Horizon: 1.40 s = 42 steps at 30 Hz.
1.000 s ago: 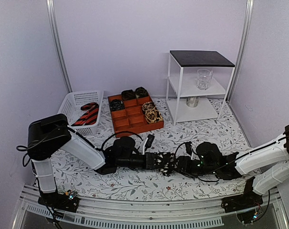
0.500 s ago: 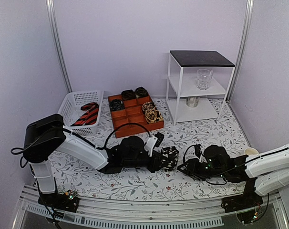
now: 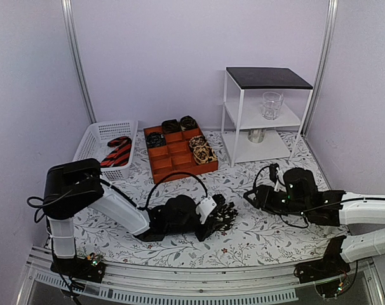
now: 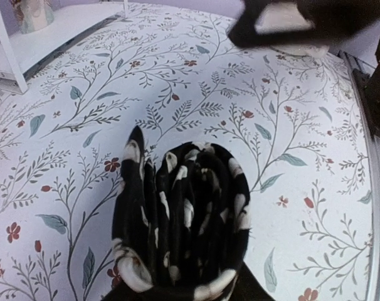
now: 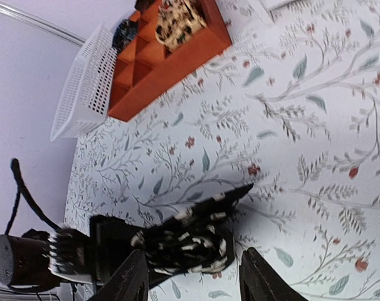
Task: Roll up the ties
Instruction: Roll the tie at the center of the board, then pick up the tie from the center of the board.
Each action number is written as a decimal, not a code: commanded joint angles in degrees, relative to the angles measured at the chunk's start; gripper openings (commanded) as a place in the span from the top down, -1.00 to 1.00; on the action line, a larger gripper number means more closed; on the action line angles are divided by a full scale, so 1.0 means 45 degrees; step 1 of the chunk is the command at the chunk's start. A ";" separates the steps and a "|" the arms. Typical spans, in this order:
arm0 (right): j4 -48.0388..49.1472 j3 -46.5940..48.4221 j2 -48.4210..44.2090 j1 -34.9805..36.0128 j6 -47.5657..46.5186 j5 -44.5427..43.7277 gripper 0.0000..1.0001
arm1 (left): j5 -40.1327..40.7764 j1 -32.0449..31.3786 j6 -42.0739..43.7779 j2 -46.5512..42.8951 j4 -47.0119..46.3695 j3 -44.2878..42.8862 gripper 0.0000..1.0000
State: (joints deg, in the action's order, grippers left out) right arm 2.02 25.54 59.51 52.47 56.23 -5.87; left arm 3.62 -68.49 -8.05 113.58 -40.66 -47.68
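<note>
1. The left end effector grips the rolled dotted tie at the front middle of the surface. Its fingers are mostly hidden behind the coil, and whether the coil touches down is unclear.
2. The right end effector stands open, apart from it.
3. The tie's pointed tip juts away from the left end effector, roughly toward the shelf unit.
4. Floral-print surface, lilac walls.

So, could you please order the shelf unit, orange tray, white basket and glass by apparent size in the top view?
1. Shelf unit
2. Orange tray
3. White basket
4. Glass, smallest
</note>
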 commanded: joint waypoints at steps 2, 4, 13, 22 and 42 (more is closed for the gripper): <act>-0.1086 0.1704 -0.0647 -0.1881 -0.4923 0.2543 -0.05 | -0.0118 -0.0044 0.0981 0.0774 -0.1100 0.0231 0.29; -0.1286 0.2293 -0.0557 -0.2353 -0.6152 0.3732 -0.08 | -0.0298 0.0012 0.1026 0.0964 -0.1466 0.0386 0.27; -0.3699 0.4405 0.0885 -0.2454 -1.4646 0.7137 -0.36 | -0.0872 0.0162 0.1639 0.1571 -0.2507 0.0775 0.16; -0.4480 0.4414 0.2615 -0.3354 -1.7588 1.0128 -0.46 | -0.0745 0.0181 0.2092 0.2013 -0.3435 0.1028 0.08; -0.3530 0.4477 0.5692 -0.3241 -2.1829 1.0775 -0.81 | -0.0235 0.0164 0.2293 0.2615 -0.3995 0.0843 -0.03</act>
State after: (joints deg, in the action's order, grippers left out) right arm -17.28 44.62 83.37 36.73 -37.69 43.38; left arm 1.78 -67.96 1.54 123.07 -59.81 -43.92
